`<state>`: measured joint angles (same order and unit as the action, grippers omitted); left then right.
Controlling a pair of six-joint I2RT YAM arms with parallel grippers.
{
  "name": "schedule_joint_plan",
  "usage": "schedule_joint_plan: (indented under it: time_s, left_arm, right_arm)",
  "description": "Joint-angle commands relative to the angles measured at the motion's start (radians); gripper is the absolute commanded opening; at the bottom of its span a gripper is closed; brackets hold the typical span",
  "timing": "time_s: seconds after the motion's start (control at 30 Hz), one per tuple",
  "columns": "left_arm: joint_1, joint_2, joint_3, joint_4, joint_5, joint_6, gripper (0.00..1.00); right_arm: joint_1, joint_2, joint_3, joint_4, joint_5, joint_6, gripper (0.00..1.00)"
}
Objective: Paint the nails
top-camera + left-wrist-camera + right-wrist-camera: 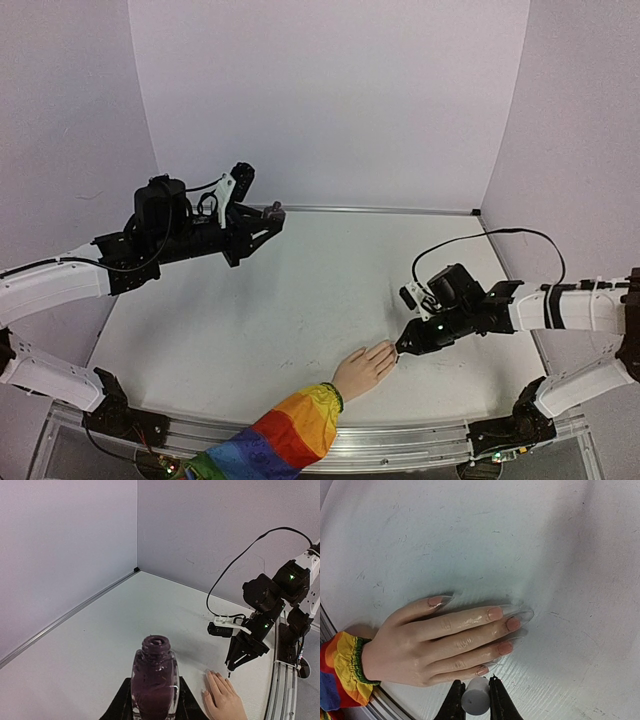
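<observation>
Jaws: right gripper point(476, 700) is pinched on a small white cylindrical stub point(475, 703); left gripper point(155, 702) is clamped on both sides of a clear glass polish bottle with dark purple liquid point(155, 677).

Nails point(495, 613): five visible on the right wrist view, peach-pink, close to skin tone, glossy. Each carries a long clear pointed tip that runs past the fingertip. The thumb nail sits off to the upper left of the other four. I can't make out any polish on them from here.

They belong to a pale peach mannequin hand point(420, 650) lying palm down and flat on the white tabletop point(300, 300), near the front edge and right of centre, with its fingers pointing at the right arm. A rainbow-striped fabric sleeve point(280, 435) with a gathered cuff covers the wrist and trails off over the front rail.

The right gripper hangs just beside the fingertips, nose angled down. The stub sits next to the little finger's nail. On the left wrist view, a thin dark tip point(229, 671) pokes down below its jaws, right above the fingertips. Contact: can't tell.

The bottle is upright, neck open, no cap. The left gripper holds it at the far left of the table, well apart from the hand. Plain pale walls stand on three sides.
</observation>
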<state>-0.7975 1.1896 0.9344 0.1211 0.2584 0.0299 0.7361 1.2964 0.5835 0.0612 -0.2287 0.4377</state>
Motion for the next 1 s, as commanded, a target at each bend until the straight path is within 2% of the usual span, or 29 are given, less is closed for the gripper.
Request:
schedule_joint_plan:
  time_s: [0.0,0.97]
  left_arm:
    - [0.006,-0.01,0.025,0.037,0.005,0.015,0.0]
    - [0.01,-0.007,0.027,0.037,0.013,0.013,0.0]
  right_arm:
    - [0.006,0.013,0.017,0.003,-0.019,-0.019,0.0]
    - [0.006,0.036,0.025,0.017,-0.014,-0.016,0.0]
